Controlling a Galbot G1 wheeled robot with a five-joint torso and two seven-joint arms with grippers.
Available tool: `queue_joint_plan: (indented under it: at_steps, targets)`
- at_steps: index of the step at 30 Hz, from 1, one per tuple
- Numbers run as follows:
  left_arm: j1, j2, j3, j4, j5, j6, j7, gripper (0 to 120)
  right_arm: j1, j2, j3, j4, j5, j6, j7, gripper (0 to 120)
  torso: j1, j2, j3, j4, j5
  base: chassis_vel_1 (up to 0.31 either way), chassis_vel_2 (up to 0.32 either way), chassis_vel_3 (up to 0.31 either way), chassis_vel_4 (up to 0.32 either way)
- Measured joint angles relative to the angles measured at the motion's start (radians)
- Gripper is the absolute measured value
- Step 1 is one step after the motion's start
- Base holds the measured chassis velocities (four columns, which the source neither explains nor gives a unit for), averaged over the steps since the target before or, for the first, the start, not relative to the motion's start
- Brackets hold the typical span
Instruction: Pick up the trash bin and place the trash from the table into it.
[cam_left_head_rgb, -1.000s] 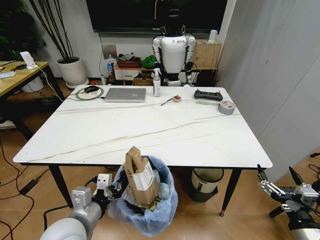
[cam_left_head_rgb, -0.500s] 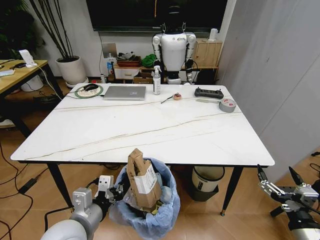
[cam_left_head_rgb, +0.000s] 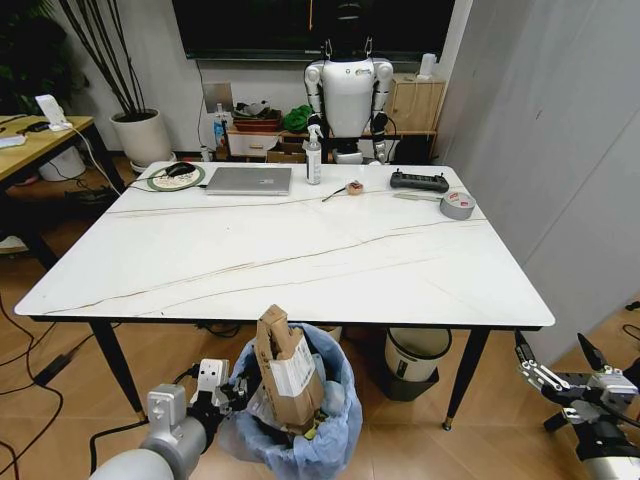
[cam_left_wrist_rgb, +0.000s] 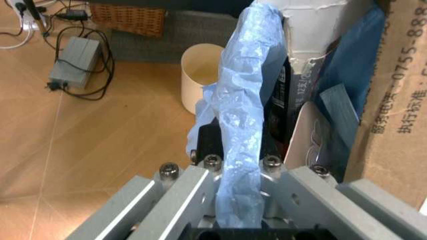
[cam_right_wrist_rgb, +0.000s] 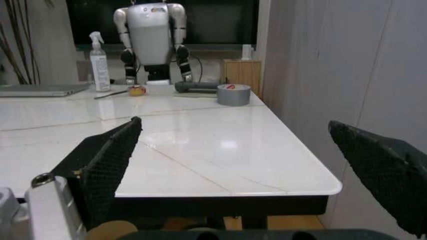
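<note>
The trash bin (cam_left_head_rgb: 300, 415) sits low in front of the robot, just off the near edge of the table (cam_left_head_rgb: 280, 265), lined with a crinkled, translucent blue plastic bag (cam_left_wrist_rgb: 240, 125) whose rim bunches into soft folds. A torn brown cardboard box (cam_left_head_rgb: 287, 375) stands upright out of it, with a white printed label on one face; smaller litter packed around the box is too crowded to make out. The left gripper (cam_left_head_rgb: 222, 392) is at the bin's left rim, and the left wrist view shows its grey metal fingers (cam_left_wrist_rgb: 193, 192) clamped on a twisted strip of the blue bag, so it is grasping the bin by its edge. Behind the bag in that view stand a plain cream bucket (cam_left_wrist_rgb: 200, 75) on the wooden floor and a grey power adapter (cam_left_wrist_rgb: 72, 62) with black cables. The right gripper (cam_left_head_rgb: 555, 372) hangs at the lower right, well apart from the bin, its black textured fingers (cam_right_wrist_rgb: 107, 160) spread wide with nothing between them. The table is a white slab with faint marble veins, a dark edge and thin black legs. At its far side lie a silver laptop (cam_left_head_rgb: 250, 180), a spray bottle (cam_left_head_rgb: 314, 160), a black controller (cam_left_head_rgb: 417, 181) and a grey tape roll (cam_left_head_rgb: 456, 205). Under the table stands a cream-white bin with a black rim (cam_left_head_rgb: 415, 360), partly cut off by the tabletop.
</note>
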Motion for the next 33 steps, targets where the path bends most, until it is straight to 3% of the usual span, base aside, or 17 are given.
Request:
queue_joint_plan:
  at_steps: [14, 33]
  targets:
    - [-0.001, -0.036, -0.004, 0.042, -0.002, -0.001, 0.004, 0, 0.000, 0.000, 0.000, 0.000, 0.000, 0.000, 0.000, 100, -0.031, -0.071, -0.040, 0.0000, 0.0000, 0.000, 0.000, 0.000, 0.000]
    - [0.034, -0.199, -0.014, 0.110, 0.051, -0.007, 0.021, 0, 0.000, 0.000, 0.000, 0.000, 0.000, 0.000, 0.000, 100, -0.070, -0.162, -0.092, 0.0000, 0.0000, 0.000, 0.000, 0.000, 0.000]
